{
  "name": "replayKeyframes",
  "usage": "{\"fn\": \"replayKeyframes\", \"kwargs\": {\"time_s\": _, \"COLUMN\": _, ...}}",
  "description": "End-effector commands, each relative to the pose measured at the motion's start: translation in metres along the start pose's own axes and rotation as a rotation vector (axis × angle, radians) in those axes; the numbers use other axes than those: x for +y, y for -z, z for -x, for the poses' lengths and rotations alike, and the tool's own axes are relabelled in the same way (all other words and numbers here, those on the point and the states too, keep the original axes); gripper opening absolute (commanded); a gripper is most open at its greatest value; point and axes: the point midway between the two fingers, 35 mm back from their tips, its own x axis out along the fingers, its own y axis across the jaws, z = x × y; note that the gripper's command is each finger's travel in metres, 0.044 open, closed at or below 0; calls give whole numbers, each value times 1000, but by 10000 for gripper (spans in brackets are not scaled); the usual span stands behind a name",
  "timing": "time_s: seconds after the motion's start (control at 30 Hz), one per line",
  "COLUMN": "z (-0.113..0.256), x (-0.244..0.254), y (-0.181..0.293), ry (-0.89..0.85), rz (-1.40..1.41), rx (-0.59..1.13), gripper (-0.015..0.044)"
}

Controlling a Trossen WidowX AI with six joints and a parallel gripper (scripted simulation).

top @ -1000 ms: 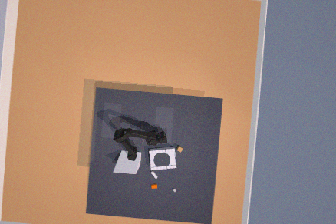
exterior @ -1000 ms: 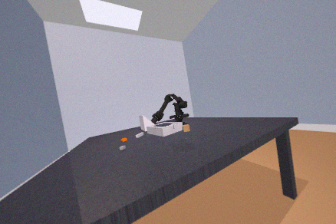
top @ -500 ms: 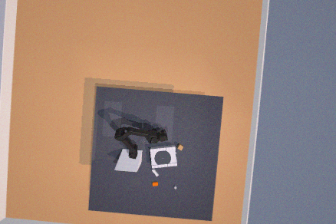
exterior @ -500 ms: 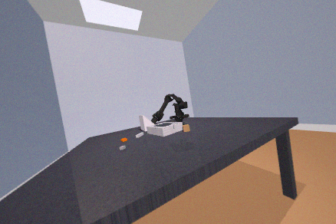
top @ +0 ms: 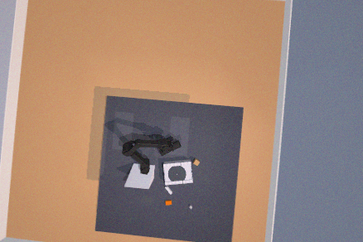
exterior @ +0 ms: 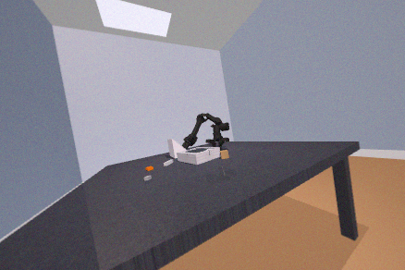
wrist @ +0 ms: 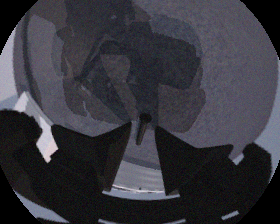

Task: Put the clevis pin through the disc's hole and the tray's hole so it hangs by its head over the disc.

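At lower centre of the wrist view, my gripper (top: 171,150) (exterior: 186,144) (wrist: 143,127) stands open around the pin (wrist: 142,131).
The pin's head points up-frame, its long axis near vertical, shank slanting down-left; beyond, right of the arm's base in the top view, the disc (top: 171,171) lies inside the tray (top: 188,166) (exterior: 196,158).

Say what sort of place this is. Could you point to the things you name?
Probably a plain indoor room set up as a robot test cell: a dark table (top: 220,137) (exterior: 181,199), a small black arm (top: 147,142) (exterior: 201,121) on it beside a white tray (top: 191,176) (exterior: 190,158), and bare walls around.
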Motion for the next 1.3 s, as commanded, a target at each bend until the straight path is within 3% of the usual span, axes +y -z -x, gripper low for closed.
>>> {"fn": "replayKeyframes", "kwargs": {"time_s": 0.0, "z": 7, "x": 1, "y": -3, "ry": 8, "rz": -30, "rx": 135, "gripper": 160}}
{"fn": "replayKeyframes", "kwargs": {"time_s": 0.93, "z": 0, "x": 1, "y": -5, "ry": 12, "rz": -39, "rx": 165, "gripper": 160}}
{"fn": "replayKeyframes", "kwargs": {"time_s": 1.07, "z": 0, "x": 1, "y": -5, "ry": 12, "rz": -39, "rx": 165, "gripper": 55}}
{"fn": "replayKeyframes", "kwargs": {"time_s": 1.27, "z": 0, "x": 1, "y": -5, "ry": 12, "rz": -39, "rx": 165, "gripper": 15}}
